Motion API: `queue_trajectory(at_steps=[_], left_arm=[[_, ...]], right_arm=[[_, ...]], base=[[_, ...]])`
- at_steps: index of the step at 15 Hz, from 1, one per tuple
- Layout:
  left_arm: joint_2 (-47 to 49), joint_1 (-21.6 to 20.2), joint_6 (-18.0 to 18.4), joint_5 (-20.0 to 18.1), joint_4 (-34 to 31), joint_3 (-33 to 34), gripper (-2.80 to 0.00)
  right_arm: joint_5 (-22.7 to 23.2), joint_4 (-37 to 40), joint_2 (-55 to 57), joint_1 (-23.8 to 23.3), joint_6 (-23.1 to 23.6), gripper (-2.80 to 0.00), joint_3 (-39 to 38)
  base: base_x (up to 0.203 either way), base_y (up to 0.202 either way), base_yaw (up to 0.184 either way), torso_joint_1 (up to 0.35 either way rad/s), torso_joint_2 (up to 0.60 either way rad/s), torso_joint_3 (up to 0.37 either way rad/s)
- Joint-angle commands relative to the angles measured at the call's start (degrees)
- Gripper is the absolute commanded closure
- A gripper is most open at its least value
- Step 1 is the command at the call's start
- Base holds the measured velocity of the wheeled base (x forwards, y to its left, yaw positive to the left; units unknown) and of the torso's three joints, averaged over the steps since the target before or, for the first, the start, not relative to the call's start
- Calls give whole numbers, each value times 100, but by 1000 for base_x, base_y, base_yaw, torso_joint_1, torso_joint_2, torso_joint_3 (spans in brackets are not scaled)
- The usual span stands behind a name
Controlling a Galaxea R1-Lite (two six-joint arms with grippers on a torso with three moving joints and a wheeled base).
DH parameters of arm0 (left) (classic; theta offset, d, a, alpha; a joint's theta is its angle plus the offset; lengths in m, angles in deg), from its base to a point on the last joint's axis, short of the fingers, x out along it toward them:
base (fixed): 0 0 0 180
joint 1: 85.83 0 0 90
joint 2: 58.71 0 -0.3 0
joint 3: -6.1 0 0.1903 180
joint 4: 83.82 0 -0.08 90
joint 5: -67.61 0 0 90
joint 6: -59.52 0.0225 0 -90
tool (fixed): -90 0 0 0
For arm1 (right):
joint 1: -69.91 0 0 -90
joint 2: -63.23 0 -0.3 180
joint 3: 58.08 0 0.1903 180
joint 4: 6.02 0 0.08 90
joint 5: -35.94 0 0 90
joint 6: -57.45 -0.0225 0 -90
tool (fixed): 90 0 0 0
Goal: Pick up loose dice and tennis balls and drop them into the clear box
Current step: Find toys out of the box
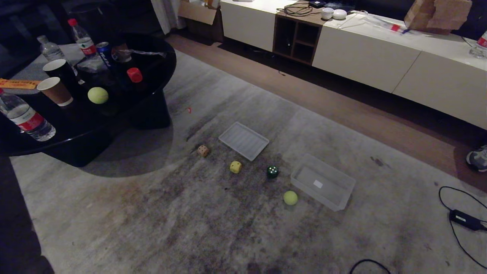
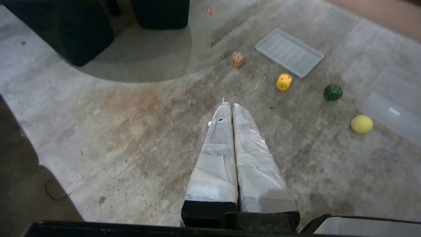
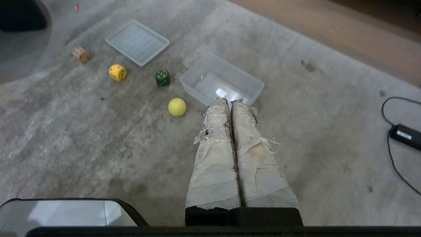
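On the grey rug lie a tan die [image 1: 203, 150], a yellow die [image 1: 235, 166] and a dark green die [image 1: 272, 171], in a row. A tennis ball [image 1: 290, 198] rests just left of the clear box [image 1: 344, 195], which stands empty with a white label. A red die [image 1: 134, 75] and a second tennis ball [image 1: 98, 95] sit on the black table [image 1: 125, 114]. My left gripper [image 2: 229, 105] hangs shut and empty above the rug, well short of the dice. Equally shut and empty, my right gripper [image 3: 229, 101] hovers short of the clear box [image 3: 253, 86].
A flat ribbed lid [image 1: 243, 140] lies on the rug behind the dice. Bottles, cups and a can crowd the black table. A white cabinet [image 1: 365, 53] runs along the back. A power adapter with cable [image 1: 466, 220] and a shoe [image 1: 477, 158] lie at the right.
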Motion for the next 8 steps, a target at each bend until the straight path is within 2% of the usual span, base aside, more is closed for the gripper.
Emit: queue_trajectory(at_steps=[1, 8], left_arm=[[9, 0, -12, 4, 0, 9, 0], [9, 0, -4, 4, 0, 9, 0]], right_arm=[[6, -5, 7, 2, -1, 0, -62], [-3, -5, 7, 2, -1, 0, -62]], base=[[0, 0, 0, 3, 7, -197], [0, 0, 0, 1, 1, -198]])
